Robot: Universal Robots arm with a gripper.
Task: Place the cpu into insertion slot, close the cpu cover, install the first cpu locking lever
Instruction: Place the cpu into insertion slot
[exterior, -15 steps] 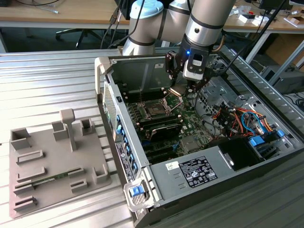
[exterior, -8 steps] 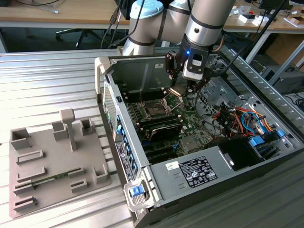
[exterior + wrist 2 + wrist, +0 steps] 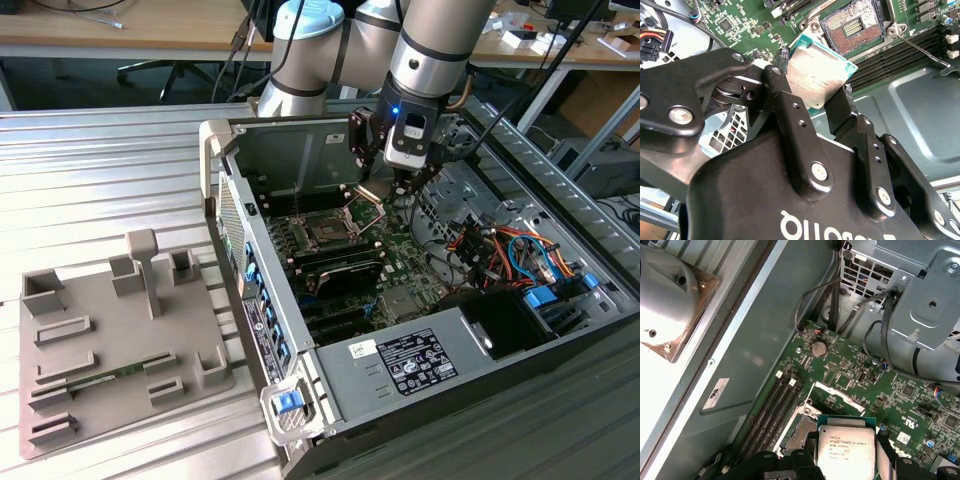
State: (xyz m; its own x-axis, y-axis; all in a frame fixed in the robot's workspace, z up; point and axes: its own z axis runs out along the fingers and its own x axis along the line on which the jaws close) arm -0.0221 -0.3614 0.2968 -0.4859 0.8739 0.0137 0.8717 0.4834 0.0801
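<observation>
My gripper [image 3: 396,186] hangs inside the open computer case, just above the motherboard. It is shut on the cpu [image 3: 815,75], a thin square chip with a silvery top and a green edge, clamped between the two black fingers [image 3: 790,107]. The chip [image 3: 846,450] is held in the air, tilted and apart from the board. The insertion slot [image 3: 855,27] lies uncovered beside it, showing its field of gold contacts; it is the dark square [image 3: 328,232] in the exterior view. The cpu cover [image 3: 367,195] stands raised at the slot's far edge. A thin wire locking lever [image 3: 920,50] sticks out beside the slot.
Long black memory slots [image 3: 772,412] run next to the socket. Bundled cables [image 3: 500,250] and a metal drive cage [image 3: 920,290] crowd the exterior view's right. A grey parts fixture [image 3: 110,330] lies outside the case at the exterior view's left. The case wall [image 3: 290,150] rises behind the gripper.
</observation>
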